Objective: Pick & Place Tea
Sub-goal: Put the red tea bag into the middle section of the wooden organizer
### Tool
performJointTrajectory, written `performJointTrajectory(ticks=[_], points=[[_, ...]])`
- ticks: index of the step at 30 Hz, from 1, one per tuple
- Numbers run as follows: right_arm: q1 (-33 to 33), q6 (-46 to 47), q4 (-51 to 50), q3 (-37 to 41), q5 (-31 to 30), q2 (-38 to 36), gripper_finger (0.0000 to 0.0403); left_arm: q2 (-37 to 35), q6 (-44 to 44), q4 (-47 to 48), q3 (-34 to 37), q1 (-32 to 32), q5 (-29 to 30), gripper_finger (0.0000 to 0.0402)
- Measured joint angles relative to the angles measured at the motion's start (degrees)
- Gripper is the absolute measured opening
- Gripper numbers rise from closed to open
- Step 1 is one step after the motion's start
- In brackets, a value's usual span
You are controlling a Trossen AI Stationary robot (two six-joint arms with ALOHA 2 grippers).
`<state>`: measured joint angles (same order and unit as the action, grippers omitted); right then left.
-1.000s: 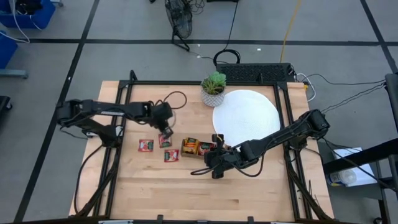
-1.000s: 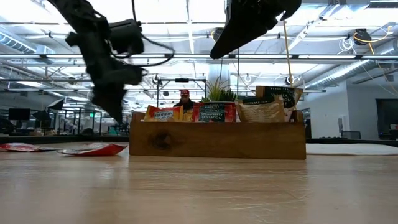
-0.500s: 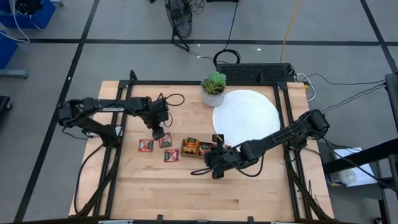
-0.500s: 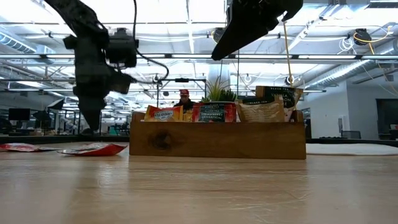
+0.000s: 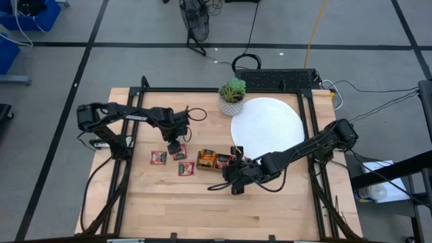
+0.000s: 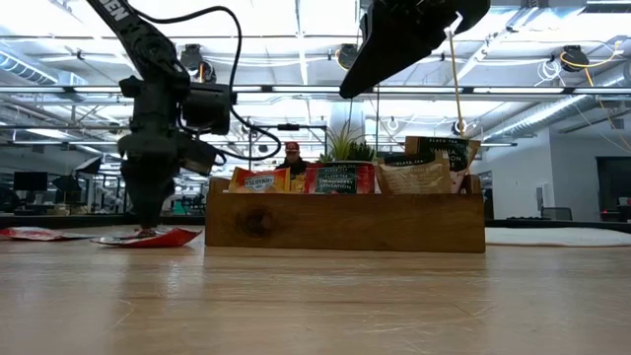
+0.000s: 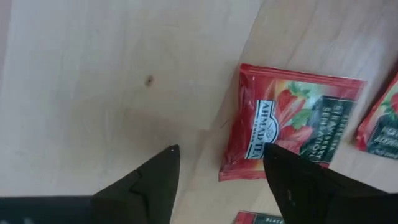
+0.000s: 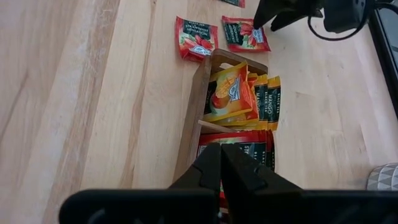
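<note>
Three red tea sachets lie flat on the wooden table left of the brown tray [image 5: 214, 160]: one [image 5: 179, 153] under my left gripper [image 5: 174, 147], one [image 5: 158, 157] to its left, one [image 5: 185, 168] nearer. In the left wrist view my left gripper [image 7: 221, 171] is open and points down, the sachet's [image 7: 292, 121] corner between its fingers. In the low view its tips [image 6: 148, 225] reach down to that sachet [image 6: 148, 238]. My right gripper [image 8: 221, 168] is shut, raised over the tray's right part, holding nothing. More sachets [image 8: 230, 93] stand in the tray. My left gripper comes at the red sachet from above with its fingers spread. One fingertip [image 7: 292, 180] stands over the sachet's edge [image 7: 249, 168], the other over bare wood. The sachet lies flat on the table. Whether a finger touches it I cannot tell.
A small potted plant [image 5: 231, 94] stands at the table's far edge beside a large white disc [image 5: 266, 125] at the far right. Bare wood stretches along the near side of the table [image 5: 223, 216]. A black frame runs round the table.
My left gripper has come down from well above the table to the red sachet, shifting slightly toward the table's left edge and tipping more steeply downward. The sachets, tray and my right arm have kept still.
</note>
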<state>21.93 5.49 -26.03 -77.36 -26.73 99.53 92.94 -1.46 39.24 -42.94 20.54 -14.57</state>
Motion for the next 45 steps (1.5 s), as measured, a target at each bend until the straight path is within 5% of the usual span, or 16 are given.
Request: performJointTrajectory(ticks=[14, 23, 28, 35, 41, 45], points=[[-0.01, -0.12, 0.04, 0.0, -0.12, 0.0, 0.0, -2.44, -1.42, 2.42, 0.63, -2.52, 1.38, 0.0175], [-0.01, -0.06, 0.04, 0.0, -0.15, 0.0, 0.0, -3.66, 0.84, 3.51, 0.98, -4.6, -12.12, 0.017], [-0.01, -0.11, 0.06, 0.0, -0.15, 0.0, 0.0, -3.89, -0.97, 2.29, 0.78, -6.65, -4.59, 0.0172], [-0.08, -0.12, 0.06, 0.0, -0.16, 0.0, 0.0, -3.99, -2.09, 3.52, 0.34, -8.97, -1.87, 0.0174], [-0.39, -0.17, 0.06, 0.0, -0.19, 0.0, 0.0, -3.88, -0.13, 6.2, -4.51, -17.16, 16.53, 0.0175], [-0.72, -0.17, 0.08, 0.0, -0.21, 0.0, 0.0, -3.91, -0.95, 5.34, -7.78, -21.19, 19.62, 0.0175]])
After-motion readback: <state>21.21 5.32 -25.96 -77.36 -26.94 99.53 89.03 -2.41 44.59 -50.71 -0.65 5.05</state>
